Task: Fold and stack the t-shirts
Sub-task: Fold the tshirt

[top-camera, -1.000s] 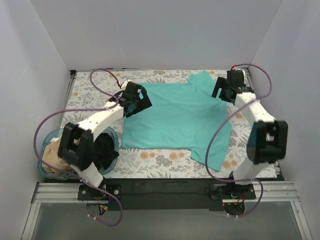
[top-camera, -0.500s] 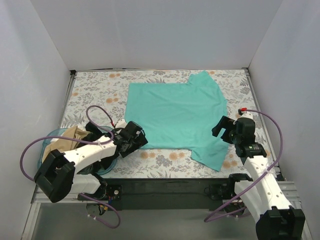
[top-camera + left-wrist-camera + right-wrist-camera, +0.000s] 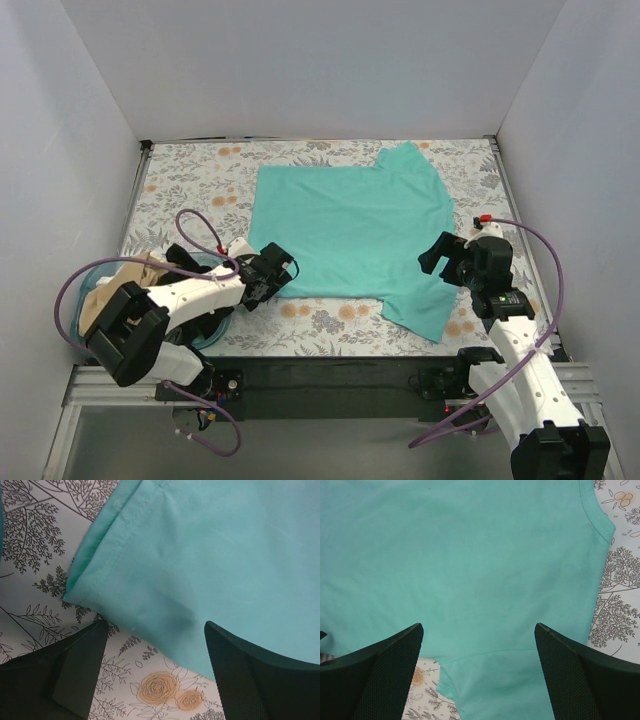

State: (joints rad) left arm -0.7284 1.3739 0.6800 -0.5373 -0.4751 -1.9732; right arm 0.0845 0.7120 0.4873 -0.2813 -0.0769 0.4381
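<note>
The teal-green t-shirt (image 3: pixel 350 225) lies spread flat on the floral table, its hem corner at the near left and a sleeve at the near right. My left gripper (image 3: pixel 272 275) is open and empty just above that hem corner (image 3: pixel 100 587); the cloth edge lies between its fingers (image 3: pixel 75 670). My right gripper (image 3: pixel 442 258) is open and empty over the near right sleeve (image 3: pixel 510 680). The tan-beige t-shirt (image 3: pixel 118 290) sits bunched in the blue basket at the near left.
The translucent blue basket (image 3: pixel 215 327) stands at the near left corner beside the left arm. White walls close the table on three sides. Purple cables loop off both arms. The floral table cover (image 3: pixel 190 190) shows to the left of the shirt.
Both arms drew back from the shirt's far corners to its near edge. In the last half second the left gripper shifted slightly toward the hem corner; the right barely moved.
</note>
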